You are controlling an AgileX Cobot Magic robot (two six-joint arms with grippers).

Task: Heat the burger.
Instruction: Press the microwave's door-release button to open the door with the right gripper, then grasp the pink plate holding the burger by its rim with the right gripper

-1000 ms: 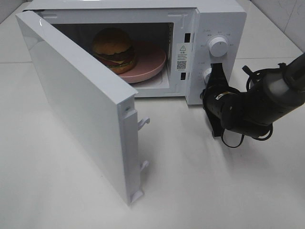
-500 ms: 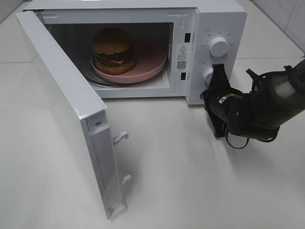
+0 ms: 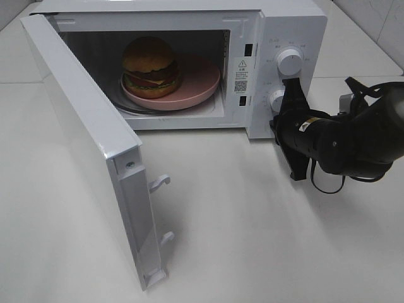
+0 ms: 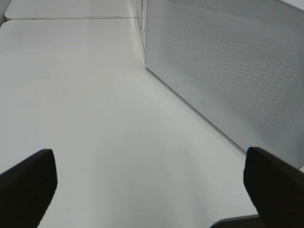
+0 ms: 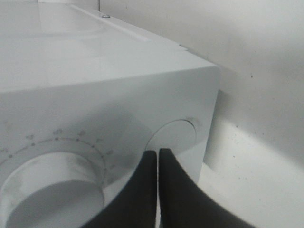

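Observation:
The burger [image 3: 149, 65], with its golden-brown bun, sits on a pink plate [image 3: 201, 81] inside the open white microwave [image 3: 290, 25]. My right gripper [image 3: 291, 91] is shut and empty, its tip against the control panel beside the lower knob [image 3: 276, 99]. In the right wrist view the closed fingertips [image 5: 157, 153] rest near a small round button [image 5: 173, 137], next to a large dial [image 5: 52, 190]. My left gripper [image 4: 148, 156] is open wide and holds nothing. It hovers over the table beside the door's outer face [image 4: 228, 71] and is not seen in the exterior view.
The microwave door [image 3: 82, 126] stands swung out toward the front left, its latch hooks [image 3: 161, 181] sticking out. The upper knob [image 3: 289, 61] is on the panel above my right gripper. White tabletop [image 3: 252, 240] stretches in front.
The door has swung further open, uncovering the burger and plate fully. My right arm has shifted slightly to the right while its tip stays by the lower knob.

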